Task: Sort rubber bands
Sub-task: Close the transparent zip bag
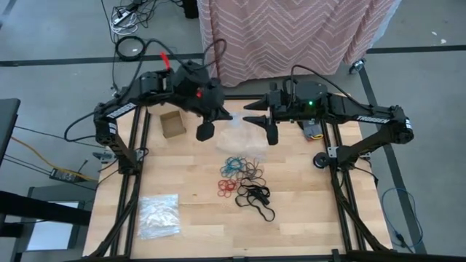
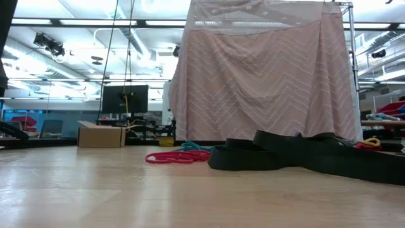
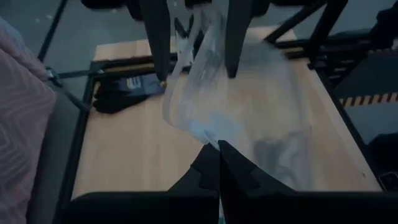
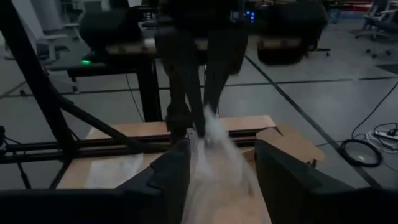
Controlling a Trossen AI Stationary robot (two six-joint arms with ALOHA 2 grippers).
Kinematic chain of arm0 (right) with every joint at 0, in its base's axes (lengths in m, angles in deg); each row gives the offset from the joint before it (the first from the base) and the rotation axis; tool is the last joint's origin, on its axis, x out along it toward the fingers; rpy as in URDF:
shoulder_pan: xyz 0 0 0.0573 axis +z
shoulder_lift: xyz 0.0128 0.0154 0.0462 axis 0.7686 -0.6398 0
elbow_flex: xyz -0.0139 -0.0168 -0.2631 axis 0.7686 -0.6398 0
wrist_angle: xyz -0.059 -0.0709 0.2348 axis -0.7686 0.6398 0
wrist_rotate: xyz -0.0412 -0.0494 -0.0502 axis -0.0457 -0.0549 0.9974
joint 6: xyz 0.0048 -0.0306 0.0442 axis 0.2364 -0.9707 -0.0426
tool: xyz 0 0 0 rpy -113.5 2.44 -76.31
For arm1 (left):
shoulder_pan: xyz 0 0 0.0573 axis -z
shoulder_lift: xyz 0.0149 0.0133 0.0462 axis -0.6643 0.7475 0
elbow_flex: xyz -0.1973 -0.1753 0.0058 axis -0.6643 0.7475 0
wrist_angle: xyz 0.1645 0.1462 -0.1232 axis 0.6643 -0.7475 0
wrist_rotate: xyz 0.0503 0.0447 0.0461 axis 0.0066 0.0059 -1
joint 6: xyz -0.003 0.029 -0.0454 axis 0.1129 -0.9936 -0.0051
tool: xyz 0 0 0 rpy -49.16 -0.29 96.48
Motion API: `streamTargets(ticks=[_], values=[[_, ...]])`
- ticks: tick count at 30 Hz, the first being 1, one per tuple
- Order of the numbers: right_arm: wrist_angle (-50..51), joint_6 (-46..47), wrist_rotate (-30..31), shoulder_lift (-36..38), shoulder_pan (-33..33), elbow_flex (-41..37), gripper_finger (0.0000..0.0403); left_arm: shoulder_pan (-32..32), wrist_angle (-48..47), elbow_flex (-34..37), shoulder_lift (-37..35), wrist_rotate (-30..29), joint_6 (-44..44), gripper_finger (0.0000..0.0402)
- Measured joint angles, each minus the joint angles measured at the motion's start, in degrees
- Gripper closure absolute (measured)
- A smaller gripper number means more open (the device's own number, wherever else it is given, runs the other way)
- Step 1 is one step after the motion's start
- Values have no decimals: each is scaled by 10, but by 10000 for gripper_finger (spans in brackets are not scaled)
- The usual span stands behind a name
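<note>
Rubber bands (image 1: 244,180) lie in a loose heap near the middle of the wooden table (image 1: 182,171): teal ones toward the back, red ones at the left front, tan ones to the right of the teal, and larger black loops (image 1: 256,200) trailing toward the front edge. From table height, the red and teal loops (image 2: 180,155) show beside the big black ones (image 2: 297,158).

Behind the table hangs a pink chevron cloth (image 1: 291,36). Both arms reach over the back half of the table and meet above a clear plastic bag (image 1: 237,135), which sits just behind the heap. The left gripper (image 1: 206,131) is closed, its fingers (image 3: 214,168) pinched on a corner of the bag, which hangs stretched in front of it. The right gripper (image 1: 271,133) stands with its fingers (image 4: 177,168) spread partway on either side of the bag's other end, not gripping it.

A second clear bag (image 1: 159,215) holding pale contents lies flat at the table's front left. A small cardboard box (image 1: 173,124) sits at the back left, beside the left arm.
</note>
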Motion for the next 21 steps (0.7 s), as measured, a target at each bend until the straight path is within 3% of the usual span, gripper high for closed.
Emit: streamTargets(ticks=[10, 21], values=[[22, 28, -29, 0, 0, 0, 227, 3, 17, 0, 5, -8, -2, 401], [25, 47, -60, 0, -13, 0, 272, 6, 61, 0, 14, -1, -1, 401]])
